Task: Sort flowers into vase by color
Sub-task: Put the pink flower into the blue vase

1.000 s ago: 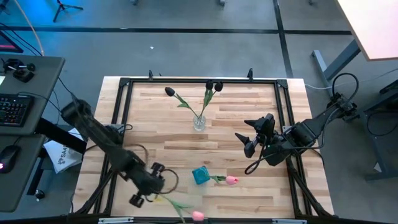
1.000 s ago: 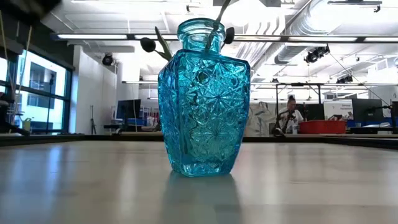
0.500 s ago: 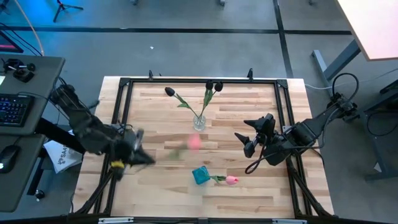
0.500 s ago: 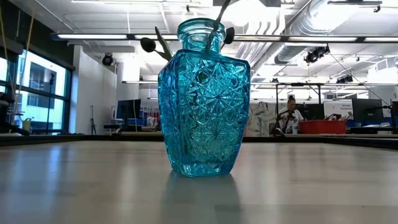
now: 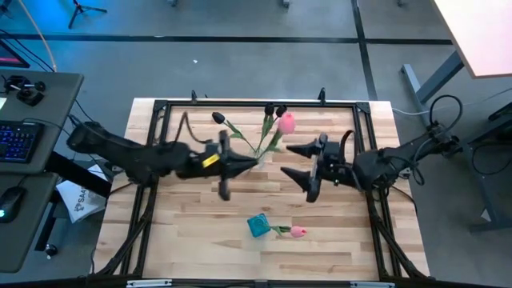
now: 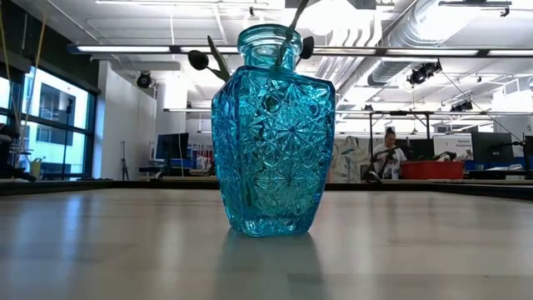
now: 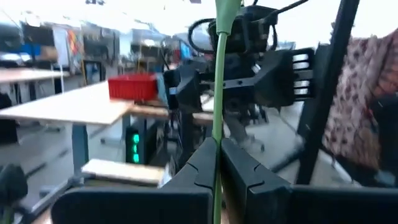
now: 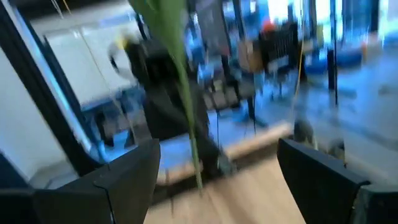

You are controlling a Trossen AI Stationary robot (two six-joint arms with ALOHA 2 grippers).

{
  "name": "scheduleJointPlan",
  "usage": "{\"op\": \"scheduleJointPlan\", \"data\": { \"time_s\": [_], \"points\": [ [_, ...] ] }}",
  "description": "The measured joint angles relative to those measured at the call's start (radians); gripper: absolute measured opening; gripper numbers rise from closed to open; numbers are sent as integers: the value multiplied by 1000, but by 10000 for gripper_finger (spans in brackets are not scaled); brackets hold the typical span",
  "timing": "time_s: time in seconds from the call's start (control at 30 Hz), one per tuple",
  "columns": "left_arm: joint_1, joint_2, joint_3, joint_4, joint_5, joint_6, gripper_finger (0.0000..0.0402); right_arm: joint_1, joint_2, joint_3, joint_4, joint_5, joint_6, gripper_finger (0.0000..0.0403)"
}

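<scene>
My left gripper (image 5: 246, 163) is near the table's middle, shut on a pink tulip whose head (image 5: 286, 122) points upward. Its fingers also show in the left wrist view (image 7: 217, 163). My right gripper (image 5: 298, 165) faces it from the right, open, and touches nothing; a green stem and leaf (image 8: 176, 68) blur in front of its fingers (image 8: 217, 180). Three dark tulips (image 5: 218, 118) stand with their stems in a clear vase (image 5: 257, 154) just beyond my left gripper. A blue vase (image 5: 258, 226) holds the stem of a second pink tulip (image 5: 298, 232). My left gripper pinches the pink tulip's green stem (image 7: 217, 146) between its two fingers, coming level from the table's left. The stem runs up from the fingertips, roughly across them, to the head. The tulip is lifted clear of the table.
The blue cut-glass vase (image 6: 275, 133) fills the low view, with dark tulip heads (image 6: 197, 60) behind it. A black frame (image 5: 160, 108) edges the wooden table. A desk with a keyboard (image 5: 20, 140) stands off the left side. A person (image 6: 388, 154) sits far back in the room.
My left gripper has taken the pink tulip up from the table's near edge, swung toward the left edge, then gone far and right to the clear vase; the tulip is now lifted clear. My right gripper has moved left toward the table's middle and turned.
</scene>
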Motion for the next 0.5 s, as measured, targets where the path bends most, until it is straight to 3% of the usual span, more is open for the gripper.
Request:
{"op": "scheduleJointPlan", "data": {
  "time_s": [0.17, 0.5],
  "points": [
    [64, 101, -1, 183, 13, -13, 0, -45, 0, 0, 105, -21, -85, 318],
    [79, 181, -1, 204, 35, -59, 0, -119, 0, 0, 120, -109, -70, 318]
  ]
}}
